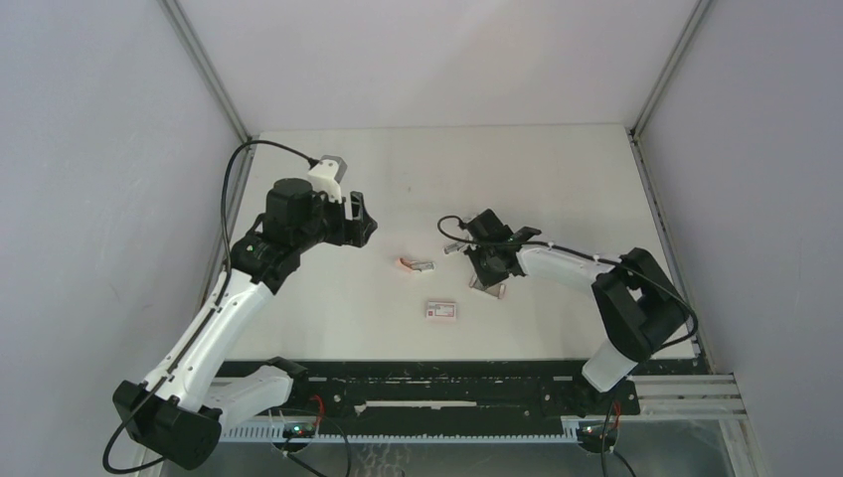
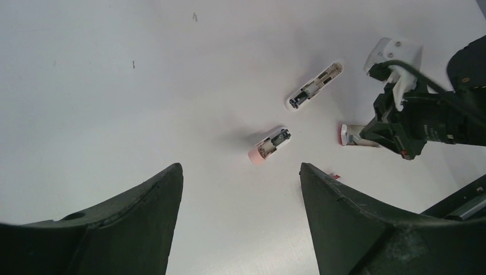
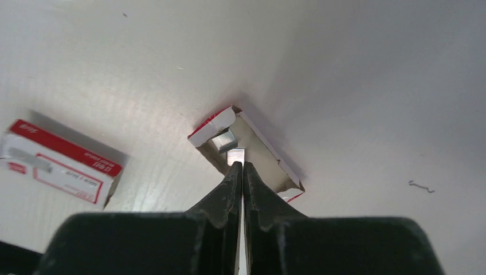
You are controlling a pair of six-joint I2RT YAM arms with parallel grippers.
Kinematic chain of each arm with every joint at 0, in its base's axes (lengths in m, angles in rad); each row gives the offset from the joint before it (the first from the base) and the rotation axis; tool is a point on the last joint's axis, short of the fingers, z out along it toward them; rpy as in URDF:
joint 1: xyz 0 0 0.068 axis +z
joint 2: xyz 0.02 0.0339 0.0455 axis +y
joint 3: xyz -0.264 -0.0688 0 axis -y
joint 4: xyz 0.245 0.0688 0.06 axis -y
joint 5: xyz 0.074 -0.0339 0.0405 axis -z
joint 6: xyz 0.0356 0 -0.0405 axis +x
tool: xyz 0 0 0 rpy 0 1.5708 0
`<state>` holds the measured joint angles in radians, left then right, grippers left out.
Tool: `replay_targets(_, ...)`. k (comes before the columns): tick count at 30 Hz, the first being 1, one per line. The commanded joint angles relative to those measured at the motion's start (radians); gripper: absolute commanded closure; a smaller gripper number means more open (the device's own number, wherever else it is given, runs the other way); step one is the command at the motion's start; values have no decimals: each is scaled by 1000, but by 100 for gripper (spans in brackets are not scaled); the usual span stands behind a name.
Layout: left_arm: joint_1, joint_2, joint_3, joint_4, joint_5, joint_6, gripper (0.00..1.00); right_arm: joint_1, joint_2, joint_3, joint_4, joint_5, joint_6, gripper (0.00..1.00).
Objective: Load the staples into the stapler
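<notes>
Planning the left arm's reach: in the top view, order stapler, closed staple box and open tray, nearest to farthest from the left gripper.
1. stapler, mid-table, just right of the left gripper.
2. closed staple box, nearer the arm bases.
3. open tray, farthest right, under the right gripper.

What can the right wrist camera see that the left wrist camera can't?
Only the right wrist view shows the staples, which lie in the open box by the tips of the shut right fingers. It also shows the closed box with its red label.

Only the left wrist view shows the stapler with its pink tip and a longer white piece lying apart from it. The left fingers are wide open.

Both views show the white table and the open box.
</notes>
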<state>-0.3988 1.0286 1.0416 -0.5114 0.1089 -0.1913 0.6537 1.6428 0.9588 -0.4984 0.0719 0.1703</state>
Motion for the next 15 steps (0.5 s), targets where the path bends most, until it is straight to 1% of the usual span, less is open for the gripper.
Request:
replay_targets(1,5,-38,-23,38,33,-18,21,-43,-131,20,14,-67,31,100)
replay_targets(4,5,-71,-47,84,101,-93,22,-87,-184,-1,29,-172,35,100)
replay_targets(6,4,-100,-80,134,147,-146,22,-112,-207,-16,36,-212,36,100)
replay_targets(9,3,-142,-122,165,152,-176,22,-116,-216,-32,42,-201,25,100)
replay_targets(12,3,-153,-138,140,118,-160,22,-91,-185,-28,25,-127,29,100)
replay_targets(15,3,-148,-134,113,94,-133,22,-60,-149,-28,22,-64,53,85)
